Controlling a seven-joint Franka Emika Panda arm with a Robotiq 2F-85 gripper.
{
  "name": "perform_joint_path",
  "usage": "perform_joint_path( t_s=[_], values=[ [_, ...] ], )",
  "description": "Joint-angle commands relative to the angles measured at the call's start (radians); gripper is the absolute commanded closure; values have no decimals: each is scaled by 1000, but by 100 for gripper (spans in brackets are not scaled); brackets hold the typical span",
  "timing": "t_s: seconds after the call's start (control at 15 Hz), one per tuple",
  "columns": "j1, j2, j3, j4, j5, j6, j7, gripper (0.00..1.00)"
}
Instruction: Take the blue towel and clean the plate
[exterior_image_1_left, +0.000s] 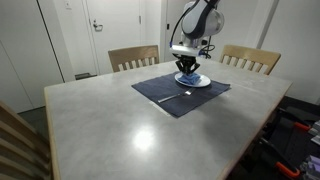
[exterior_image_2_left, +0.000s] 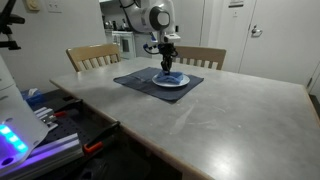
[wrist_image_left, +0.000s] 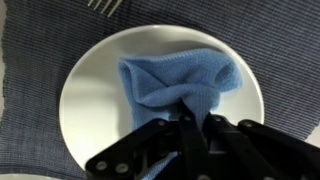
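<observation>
wiping the plate with the pinched towel

press the blue towel (wrist_image_left: 170, 80) flat on the white plate (wrist_image_left: 90, 110) and sweep lightly out to its bare rim, so the plate doesn't slide on the placemat (wrist_image_left: 30, 70). the hand (wrist_image_left: 194, 118) is clamped on the towel's bunched edge. the arm (exterior_image_1_left: 198, 20) points straight down over the table (exterior_image_1_left: 110, 130).

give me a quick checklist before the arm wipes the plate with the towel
1. Grip: gripper shut on the blue towel, ok.
2. Contact: towel lies on the white plate, inside its rim, ok.
3. Support: plate sits flat on the dark placemat, ok.
4. Clearance: fork lies on the placemat, apart from the plate, ok.
5. Dirt under the towel: cannot tell, hidden.
</observation>
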Motion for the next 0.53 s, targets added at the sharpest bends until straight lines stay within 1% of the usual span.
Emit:
perform_joint_path(
  t_s=[0.0,0.2,0.47],
  values=[
    [-21,28,30,12,68,80,-42,98],
    [52,39,-57,3,11,152,48,98],
    [150,48,-183,-15,-59,172,192,98]
  ],
)
